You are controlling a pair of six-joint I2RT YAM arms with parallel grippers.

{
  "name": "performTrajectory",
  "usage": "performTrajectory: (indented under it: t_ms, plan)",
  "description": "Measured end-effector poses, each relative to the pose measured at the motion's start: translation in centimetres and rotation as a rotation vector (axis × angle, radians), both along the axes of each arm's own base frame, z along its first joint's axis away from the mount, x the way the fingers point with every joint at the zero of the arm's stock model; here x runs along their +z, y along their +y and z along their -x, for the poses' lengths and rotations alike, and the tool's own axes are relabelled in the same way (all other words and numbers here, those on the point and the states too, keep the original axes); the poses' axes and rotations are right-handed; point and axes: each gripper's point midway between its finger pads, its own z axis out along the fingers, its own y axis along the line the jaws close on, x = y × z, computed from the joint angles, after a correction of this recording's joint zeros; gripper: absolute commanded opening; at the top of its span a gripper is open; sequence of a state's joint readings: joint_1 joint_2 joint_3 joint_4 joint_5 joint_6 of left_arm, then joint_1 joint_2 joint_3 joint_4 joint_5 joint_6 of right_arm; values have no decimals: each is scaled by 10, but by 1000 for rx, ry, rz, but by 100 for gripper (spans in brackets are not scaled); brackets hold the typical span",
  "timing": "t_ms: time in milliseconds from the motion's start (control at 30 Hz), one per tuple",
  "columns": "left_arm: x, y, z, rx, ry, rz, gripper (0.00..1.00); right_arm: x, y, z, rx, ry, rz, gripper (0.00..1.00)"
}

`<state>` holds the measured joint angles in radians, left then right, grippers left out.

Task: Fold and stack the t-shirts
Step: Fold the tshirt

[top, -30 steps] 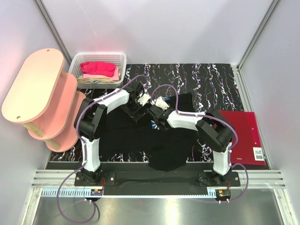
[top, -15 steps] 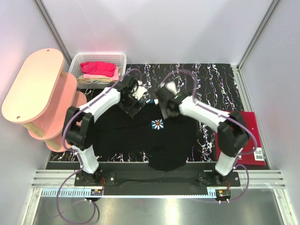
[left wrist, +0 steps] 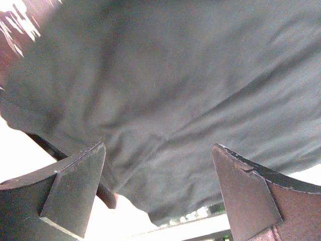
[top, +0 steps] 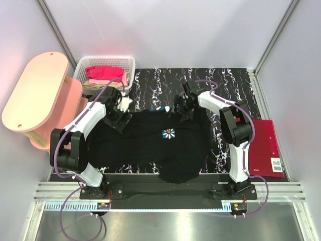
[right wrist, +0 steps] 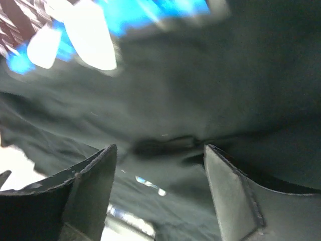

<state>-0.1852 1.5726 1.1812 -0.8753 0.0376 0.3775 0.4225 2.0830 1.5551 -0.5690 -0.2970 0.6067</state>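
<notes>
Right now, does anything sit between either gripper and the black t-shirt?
Nothing visible does. The left gripper and right gripper both hang open directly over the far edge of the black t-shirt, with only cloth beneath them.

A t-shirt [top: 150,143] lies spread on the table [top: 230,85] at frame centre. A basket [top: 108,58] at upper left holds other t-shirts [top: 104,74]. A shelf [top: 35,90] stands at far left, and a folder [top: 263,145] lies at right.

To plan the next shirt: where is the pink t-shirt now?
In the top view, the pink t-shirt lies in the white basket at the far left, beside the pink shelf.
</notes>
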Motion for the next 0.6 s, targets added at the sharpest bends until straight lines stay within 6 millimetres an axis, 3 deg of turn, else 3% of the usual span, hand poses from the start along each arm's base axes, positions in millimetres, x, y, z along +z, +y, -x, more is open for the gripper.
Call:
performTrajectory:
  t_ms: [67,233,367,467,600]
  plan:
    - [-7,11,7,20,30,-8,93,-14,2,13,-13,76,-48,75]
    - [-11,29,9,58,28,-18,93,-15,-9,11,-102,130,-157,74]
    - [-8,31,12,51,19,-25,93,-14,-24,13,-169,156,-179,75]
    - [-5,31,11,45,5,-25,93,-14,-52,9,-242,191,-166,75]
    - [-4,30,11,42,1,-23,93,-11,-105,-10,-363,208,-123,76]
